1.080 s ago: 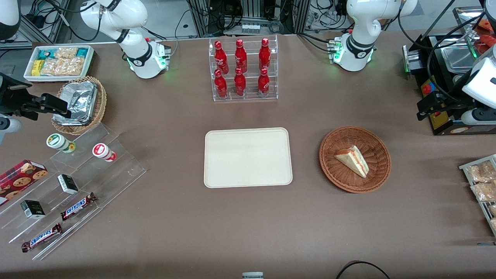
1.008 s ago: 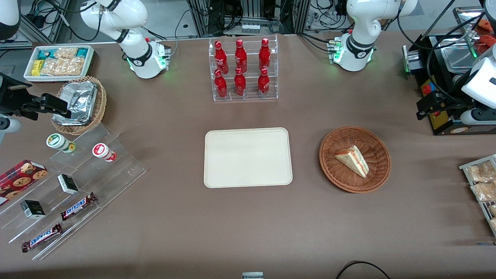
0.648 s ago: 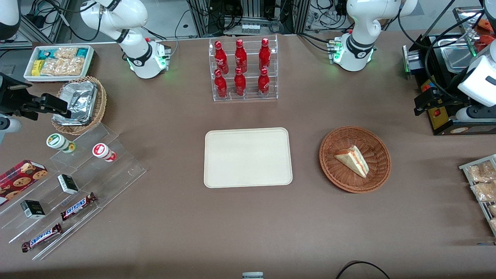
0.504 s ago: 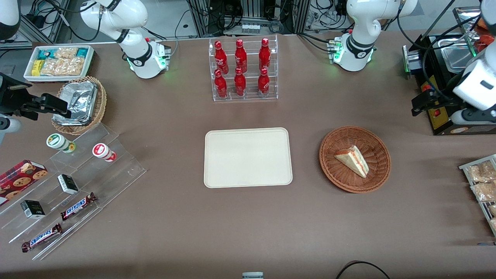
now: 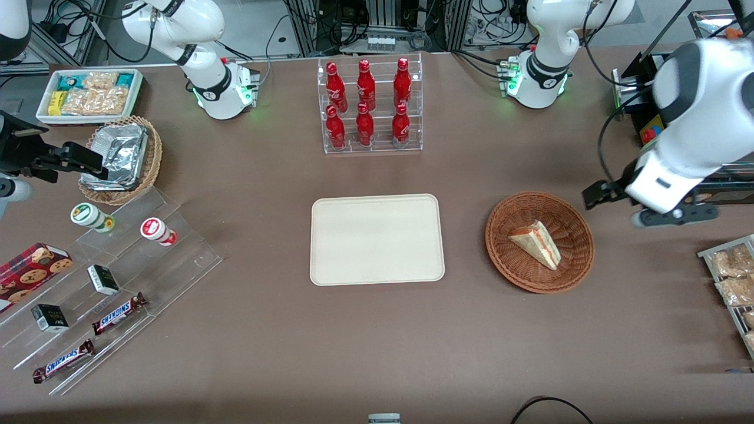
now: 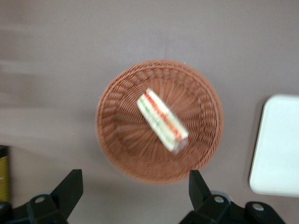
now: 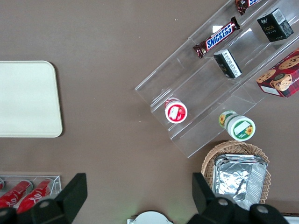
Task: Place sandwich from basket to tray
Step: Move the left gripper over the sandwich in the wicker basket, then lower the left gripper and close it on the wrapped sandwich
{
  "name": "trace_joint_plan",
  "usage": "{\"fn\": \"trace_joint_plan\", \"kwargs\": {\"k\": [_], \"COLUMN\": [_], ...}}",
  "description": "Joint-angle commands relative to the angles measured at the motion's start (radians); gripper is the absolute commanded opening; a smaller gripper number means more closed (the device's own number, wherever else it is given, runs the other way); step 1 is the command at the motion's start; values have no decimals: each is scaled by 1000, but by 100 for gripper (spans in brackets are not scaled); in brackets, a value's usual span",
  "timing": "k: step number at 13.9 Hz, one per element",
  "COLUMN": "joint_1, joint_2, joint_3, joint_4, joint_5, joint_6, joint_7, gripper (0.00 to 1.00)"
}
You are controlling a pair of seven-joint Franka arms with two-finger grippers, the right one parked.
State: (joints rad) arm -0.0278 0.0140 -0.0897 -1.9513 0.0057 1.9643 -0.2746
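The sandwich [image 5: 536, 244] is a white bread wedge with red and green filling, lying in the round reddish-brown basket [image 5: 506, 265]. The cream-white tray [image 5: 377, 239] lies empty at the table's middle, beside the basket. My left gripper [image 5: 601, 194] hovers above the table just outside the basket's rim, toward the working arm's end. In the left wrist view the sandwich [image 6: 162, 120] lies in the basket [image 6: 121, 140], with a corner of the tray [image 6: 278, 144] beside it. The gripper [image 6: 134, 191] is open and empty, its fingers [image 6: 70, 191] wide apart over the basket's edge.
A clear rack of red bottles [image 5: 370, 106] stands farther from the camera than the tray. A black machine [image 5: 648, 76] and a rack of snack packets [image 5: 733, 282] are at the working arm's end. A tan foil basket [image 5: 121, 159] and acrylic snack steps [image 5: 106, 277] are at the parked arm's end.
My left arm has swung away from the black machine toward the basket, nearer the camera, and the gripper now hangs by the basket's rim. The sandwich, basket and tray have not moved.
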Motion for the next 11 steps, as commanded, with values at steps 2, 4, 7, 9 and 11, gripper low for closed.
{"fn": "trace_joint_plan", "kwargs": {"k": [2, 4, 7, 9, 11], "joint_1": [-1, -3, -1, -4, -6], "joint_2": [-34, -20, 59, 105, 122], "joint_3": [-59, -83, -122, -123, -123], "joint_4": [-197, -254, -261, -262, -267], "joint_5": [16, 16, 17, 19, 20], "joint_6": [230, 322, 376, 407, 421], "joint_7": [-254, -410, -595, -658, -666], "gripper": [100, 100, 100, 100, 100]}}
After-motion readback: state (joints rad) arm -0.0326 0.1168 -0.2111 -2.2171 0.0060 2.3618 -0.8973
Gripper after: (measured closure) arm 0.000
